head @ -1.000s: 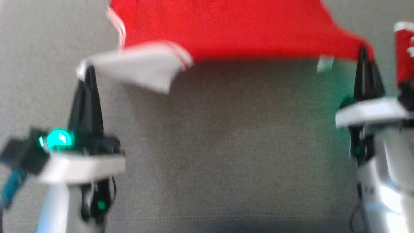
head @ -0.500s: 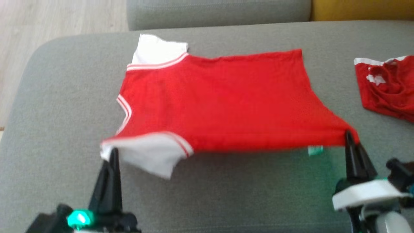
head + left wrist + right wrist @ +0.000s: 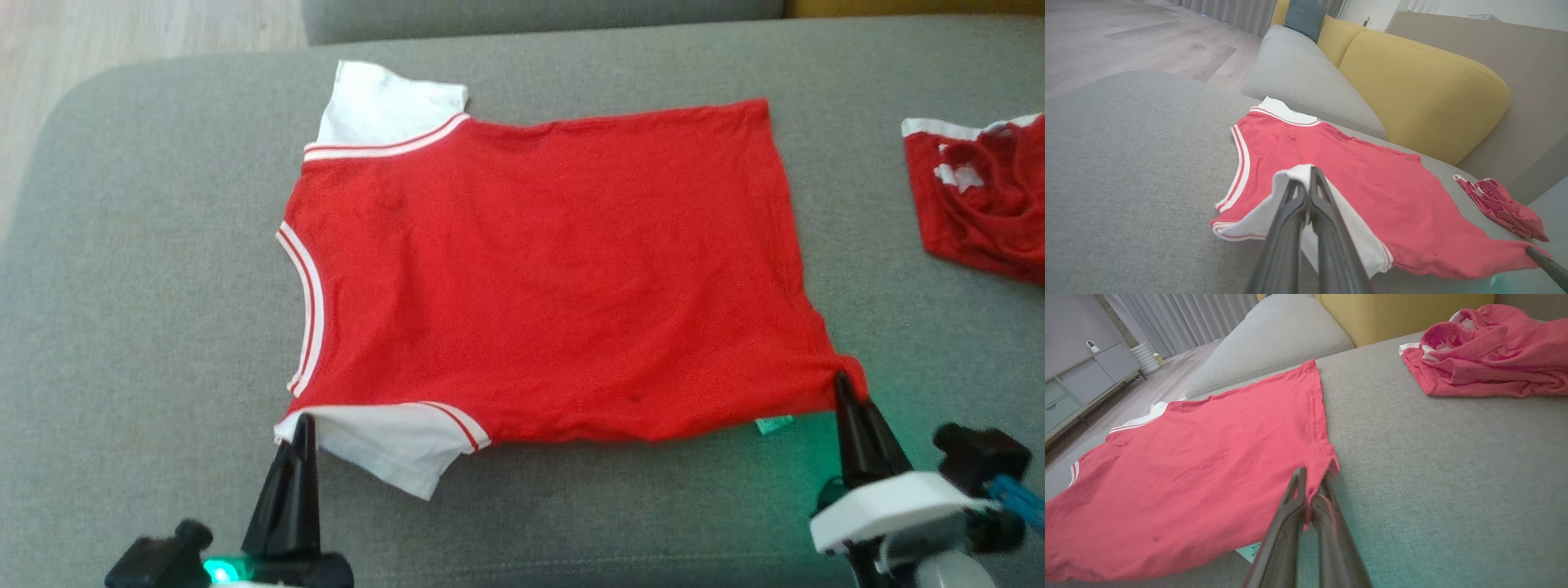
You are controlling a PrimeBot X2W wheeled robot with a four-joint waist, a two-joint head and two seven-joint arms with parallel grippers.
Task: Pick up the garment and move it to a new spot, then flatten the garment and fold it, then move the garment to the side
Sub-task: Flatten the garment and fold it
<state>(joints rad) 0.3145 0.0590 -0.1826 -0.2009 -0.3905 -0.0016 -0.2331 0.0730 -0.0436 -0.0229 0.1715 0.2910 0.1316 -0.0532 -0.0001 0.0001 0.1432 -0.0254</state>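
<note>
The garment (image 3: 539,269) is a red T-shirt with white sleeves, spread nearly flat on the grey sofa seat (image 3: 147,286), neck to the left. My left gripper (image 3: 304,418) is shut on the near white sleeve (image 3: 1300,171), which is lifted slightly off the seat. At the lower right my right gripper (image 3: 841,377) is shut on the near hem corner (image 3: 1331,465) of the garment (image 3: 1188,465). The far sleeve (image 3: 384,102) lies flat. A white label (image 3: 773,424), lit green, peeks out under the near hem.
A second red and white piece of clothing (image 3: 980,204) lies crumpled at the right of the seat. A yellow back cushion (image 3: 1412,94) and a grey cushion (image 3: 1306,77) stand behind. The seat's rounded left edge drops to wooden floor (image 3: 122,24).
The head camera has tilted, so the whole shirt is in view now. Both grippers have drawn the shirt's near edge toward me and lower; the shirt lies flatter on the seat.
</note>
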